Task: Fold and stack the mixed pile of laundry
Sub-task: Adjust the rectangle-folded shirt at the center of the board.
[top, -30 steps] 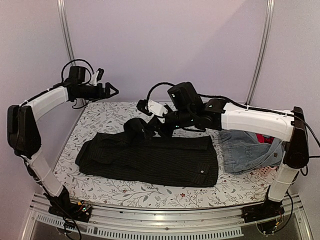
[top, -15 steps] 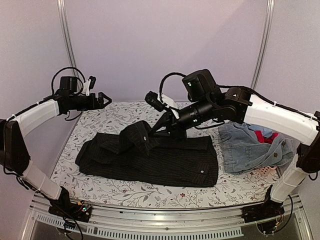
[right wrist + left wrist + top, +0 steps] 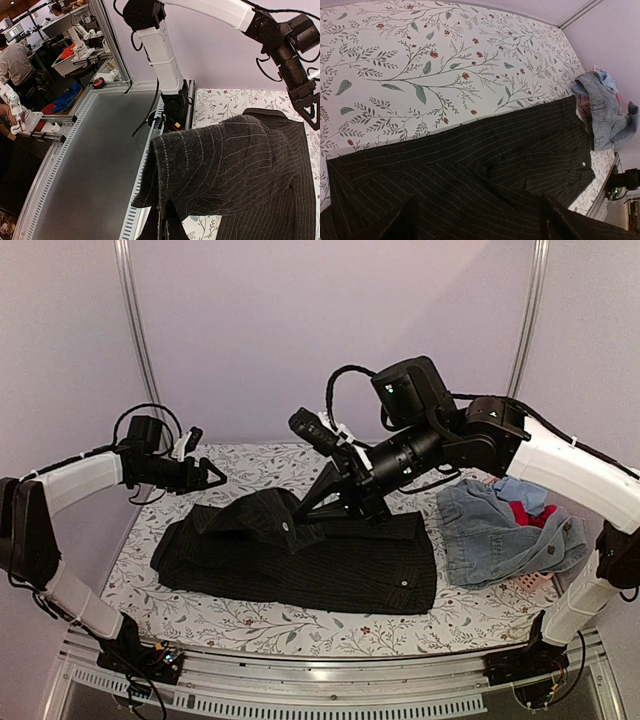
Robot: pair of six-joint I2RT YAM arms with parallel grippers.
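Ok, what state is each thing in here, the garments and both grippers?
black pinstriped shirt: spread on the table, one part lifted.
denim pieces: crumpled heap at the right, unfolded.
red garment: bunched in that heap, mostly covered.
pale blue garment: bunched at the heap's far side.
left gripper: jaws open, empty, in the air.
right gripper: jaws shut on the shirt's lifted part.

No lettering, label, brand, number or sign can be read on anything here.
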